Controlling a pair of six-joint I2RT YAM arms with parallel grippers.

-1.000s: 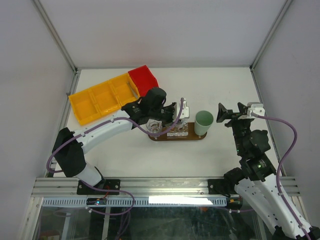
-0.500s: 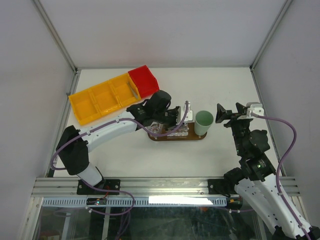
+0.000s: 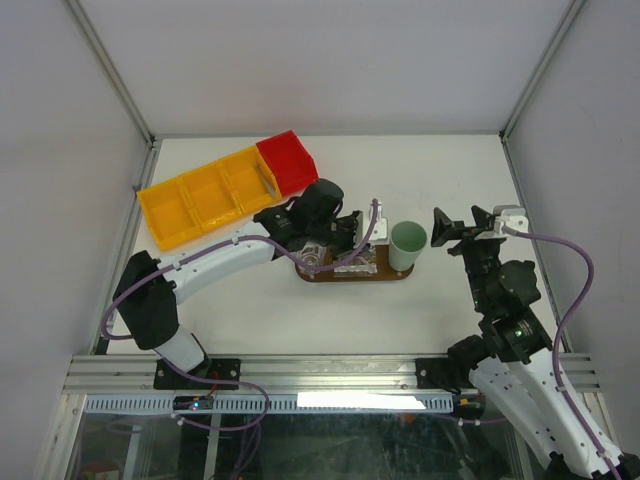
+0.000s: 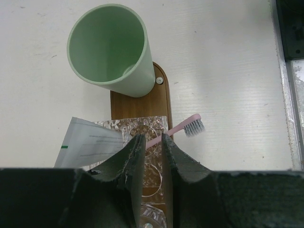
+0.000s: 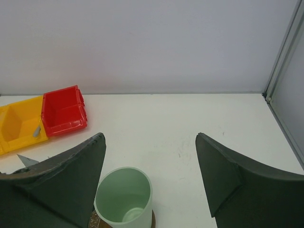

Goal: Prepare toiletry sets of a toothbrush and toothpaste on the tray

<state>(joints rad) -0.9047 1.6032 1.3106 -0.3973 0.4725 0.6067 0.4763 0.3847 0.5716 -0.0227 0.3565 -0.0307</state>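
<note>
The right gripper [image 5: 149, 137] hangs wide open, empty. The wooden tray [image 4: 140, 107] lies just beyond the tips of the left gripper [image 4: 153, 141], with a soft, dentable toothpaste tube [image 4: 90, 142] at their left. That gripper is empty, the pink toothbrush [image 4: 178, 128] lying just beyond its tips. The brush looks light, stiff and slick, and likely to swivel, so a mid-handle hold seems safer.

White table [image 3: 430, 170] with brown tray [image 3: 400, 276], yellow bin [image 3: 195, 205], red bin [image 3: 288, 160]

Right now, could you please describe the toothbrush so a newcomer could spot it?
On the white table, find the brown wooden tray with the mint-green cup at one end. Near the cup lies the toothbrush: the only thin pink stick, its grey bristle head past the tray's edge.
</note>
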